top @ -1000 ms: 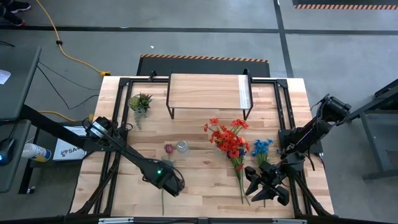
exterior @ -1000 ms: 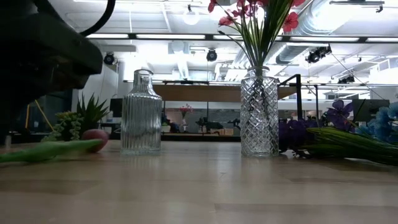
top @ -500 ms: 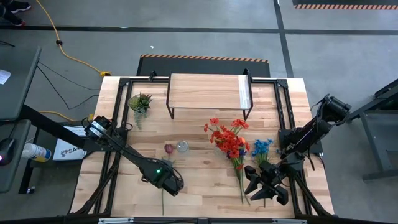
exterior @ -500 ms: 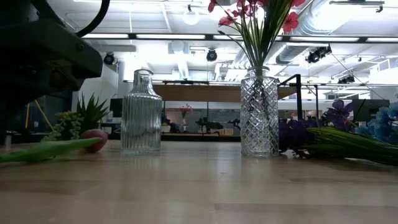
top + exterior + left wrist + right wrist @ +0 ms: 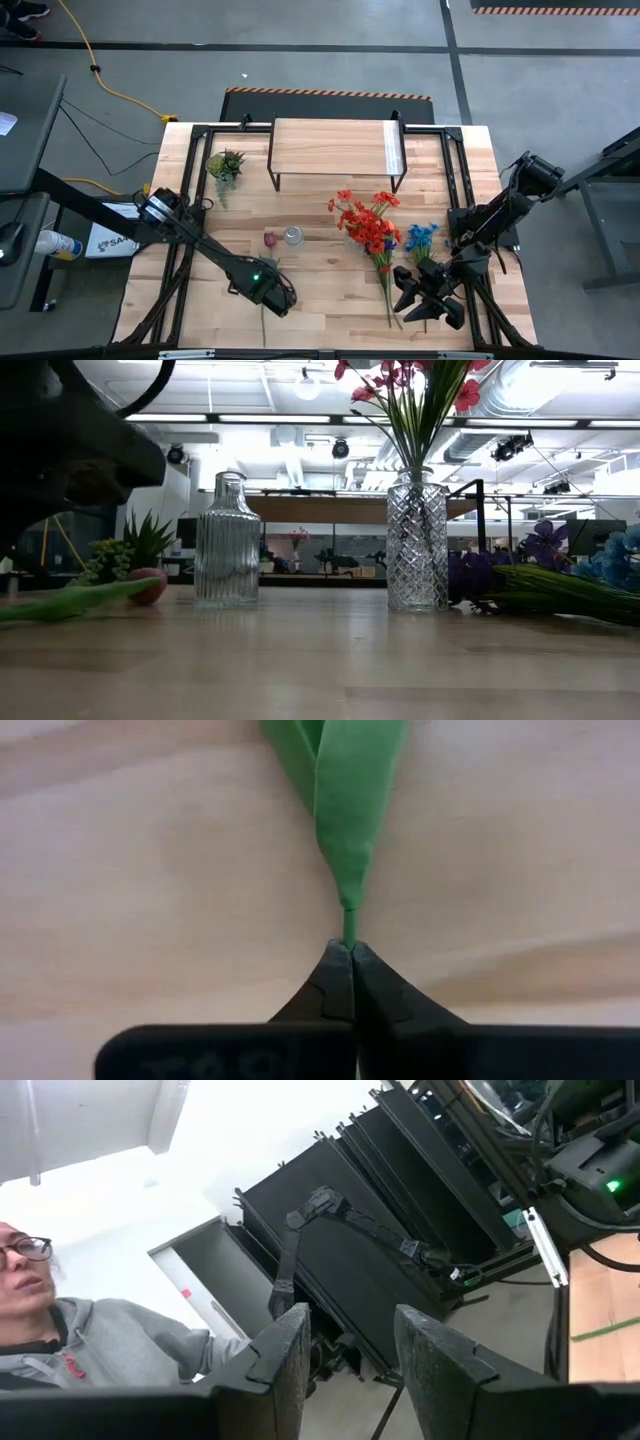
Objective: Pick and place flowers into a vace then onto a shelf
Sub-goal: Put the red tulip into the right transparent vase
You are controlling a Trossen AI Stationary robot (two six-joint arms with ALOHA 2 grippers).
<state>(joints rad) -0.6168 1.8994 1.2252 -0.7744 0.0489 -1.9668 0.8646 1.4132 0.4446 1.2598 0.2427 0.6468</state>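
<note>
A single flower with a pink bud [image 5: 269, 238] and long green leaves [image 5: 345, 790] lies on the table's near left part, its bud beside a small clear bottle vase [image 5: 292, 236]. My left gripper [image 5: 265, 290] is over its stem, shut on it. In the low view the bud [image 5: 148, 584] and leaves [image 5: 70, 602] show left of the bottle vase [image 5: 227, 540]. A cut-glass vase [image 5: 417, 540] holds red flowers [image 5: 368, 225]. Blue and purple flowers [image 5: 422, 238] lie to its right. The shelf [image 5: 335, 150] stands at the far edge. My right gripper [image 5: 352, 1340] is open near the near right corner. My left gripper pinches the thin green stem [image 5: 349, 923] just below the leaves, between its two fingertips [image 5: 335, 982], coming from above and pointing down. The leaves and bud stretch away toward the far side, low over the table; the stem's free end [image 5: 262, 335] trails toward the near edge.
A small green potted plant [image 5: 225, 165] stands left of the shelf. Blue and purple flowers [image 5: 560, 585] lie along the right side in the low view. A person shows in the room in the right wrist view. Bare planks lie between the two arms.
My left gripper has closed on the stem and has stayed in place. The flower has moved slightly: the bud has slid a little to the left, and in the low view the leaves have tipped up slightly.
</note>
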